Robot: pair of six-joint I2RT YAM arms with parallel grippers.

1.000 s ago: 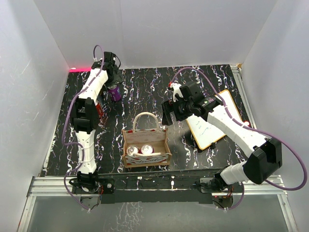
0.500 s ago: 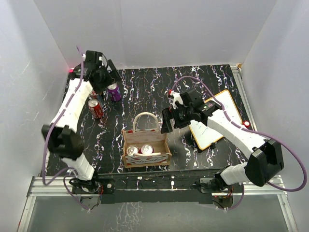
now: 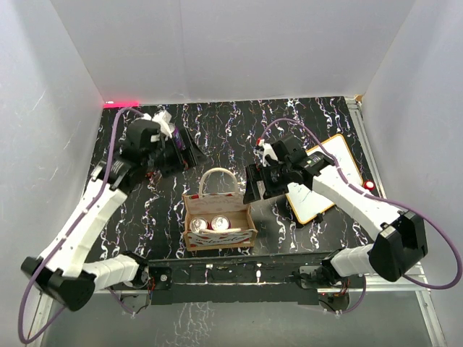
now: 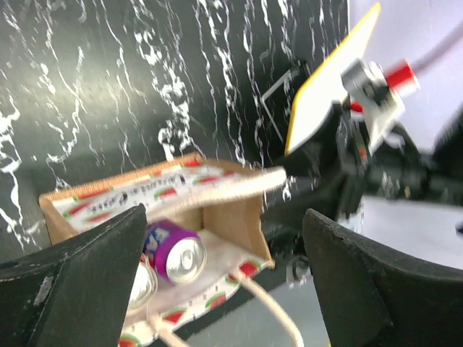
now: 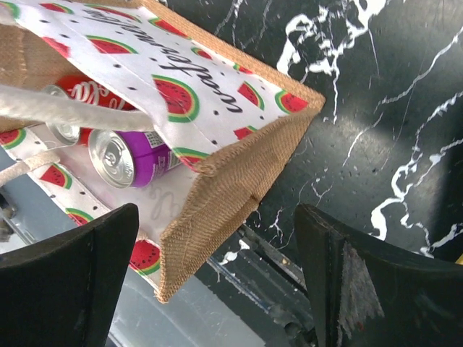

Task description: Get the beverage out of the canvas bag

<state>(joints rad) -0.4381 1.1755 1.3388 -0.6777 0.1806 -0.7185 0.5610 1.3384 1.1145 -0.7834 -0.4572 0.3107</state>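
Canvas bag point(image 3: 219, 217), R tool point(image 3: 249, 191) just beside

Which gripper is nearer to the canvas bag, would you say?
Right. The right gripper hovers open just off the far right corner of the canvas bag; the left gripper sits farther away, beyond its far left.

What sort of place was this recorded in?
Probably a lab test booth: plain white walls box in a black marbled table, and a metal rail runs along its near edge.
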